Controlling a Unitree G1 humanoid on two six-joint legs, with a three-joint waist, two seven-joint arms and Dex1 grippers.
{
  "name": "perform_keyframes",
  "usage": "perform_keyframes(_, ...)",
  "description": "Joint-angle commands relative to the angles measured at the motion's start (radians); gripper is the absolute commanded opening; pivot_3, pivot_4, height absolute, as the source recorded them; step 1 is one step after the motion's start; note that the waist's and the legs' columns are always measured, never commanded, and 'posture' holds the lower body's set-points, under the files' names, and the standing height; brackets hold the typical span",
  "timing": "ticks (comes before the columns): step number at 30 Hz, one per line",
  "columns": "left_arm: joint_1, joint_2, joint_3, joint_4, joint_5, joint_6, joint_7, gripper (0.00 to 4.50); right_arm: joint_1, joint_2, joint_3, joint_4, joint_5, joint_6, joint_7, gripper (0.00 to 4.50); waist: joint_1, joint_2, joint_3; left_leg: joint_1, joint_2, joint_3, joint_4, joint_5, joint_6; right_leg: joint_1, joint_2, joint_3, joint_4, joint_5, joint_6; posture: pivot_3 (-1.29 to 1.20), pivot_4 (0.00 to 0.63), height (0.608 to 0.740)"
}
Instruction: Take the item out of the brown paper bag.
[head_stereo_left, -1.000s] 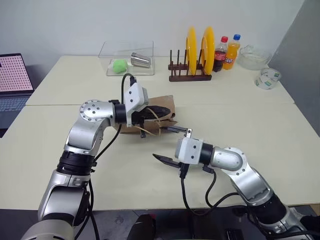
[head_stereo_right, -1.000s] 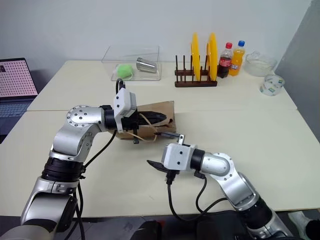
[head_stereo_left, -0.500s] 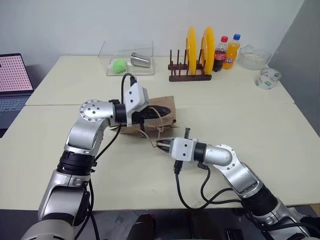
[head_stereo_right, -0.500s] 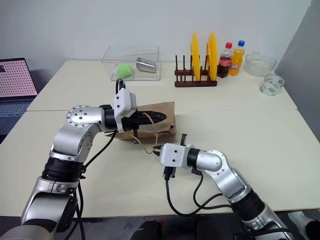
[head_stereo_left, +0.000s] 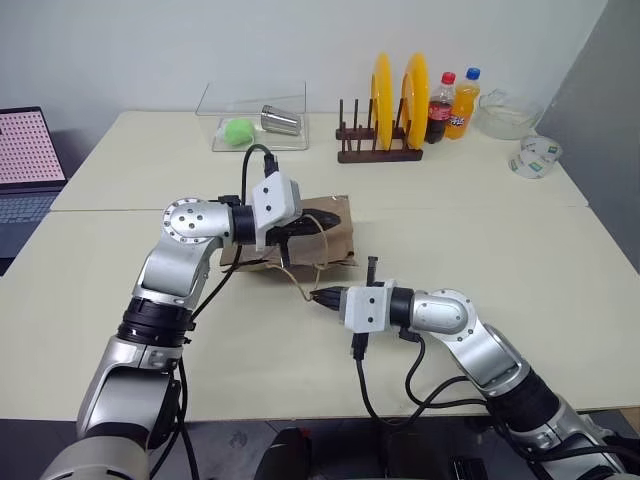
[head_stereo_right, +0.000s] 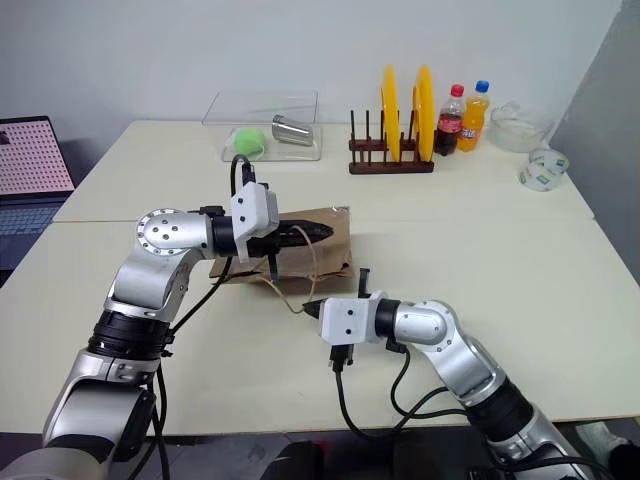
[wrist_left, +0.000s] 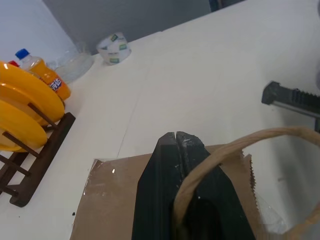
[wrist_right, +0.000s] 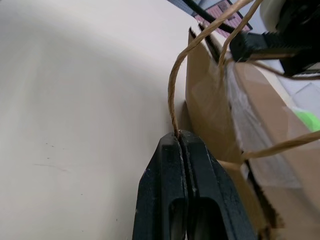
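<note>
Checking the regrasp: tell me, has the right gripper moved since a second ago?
Yes. The right gripper has swung toward the brown paper bag, and its jaws have shut on a cord handle.

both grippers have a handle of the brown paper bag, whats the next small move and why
Probably draw the right gripper toward the robot: shut on a tan cord handle, while the left gripper holds the other, so the creased brown paper bag opens.

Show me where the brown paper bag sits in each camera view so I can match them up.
Left eye: brown paper bag at centre, under the left gripper.
Right eye: centre.
Left wrist: along the bottom.
Right wrist: right side.
Shared landmark: the cord handle.
</note>
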Motion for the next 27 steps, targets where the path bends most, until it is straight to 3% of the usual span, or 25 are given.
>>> perform_keyframes(1, -0.020, -0.017, 0.016, 0.014, 0.008, -0.008, 0.046, 0.00, -0.026, -0.024, -0.002, -0.026, 0.000, -0.053, 0.042, 0.02, 0.000, 0.000, 0.000, 0.000, 0.000, 0.000, 0.000, 0.000, 0.000, 0.000, 0.000, 0.000, 0.000, 0.000, 0.000, 0.00, 0.150, 0.740)
perform_keyframes(15, -0.178, -0.065, 0.089, 0.036, -0.093, 0.272, 0.141, 0.00, -0.010, -0.043, 0.135, 0.179, -0.215, -0.156, 0.050, 0.02, 0.000, 0.000, 0.000, 0.000, 0.000, 0.000, 0.000, 0.001, -0.001, 0.000, 0.000, 0.000, 0.000, 0.000, 0.000, 0.00, 0.150, 0.740)
perform_keyframes(27, -0.308, -0.063, 0.112, 0.178, -0.089, 0.277, 0.177, 0.00, 0.022, -0.045, 0.171, 0.182, -0.286, -0.148, 0.087, 0.02, -0.001, 0.000, 0.000, 0.000, 0.000, 0.000, 0.000, 0.002, -0.004, 0.000, 0.000, 0.000, 0.000, 0.000, 0.000, 0.00, 0.150, 0.740)
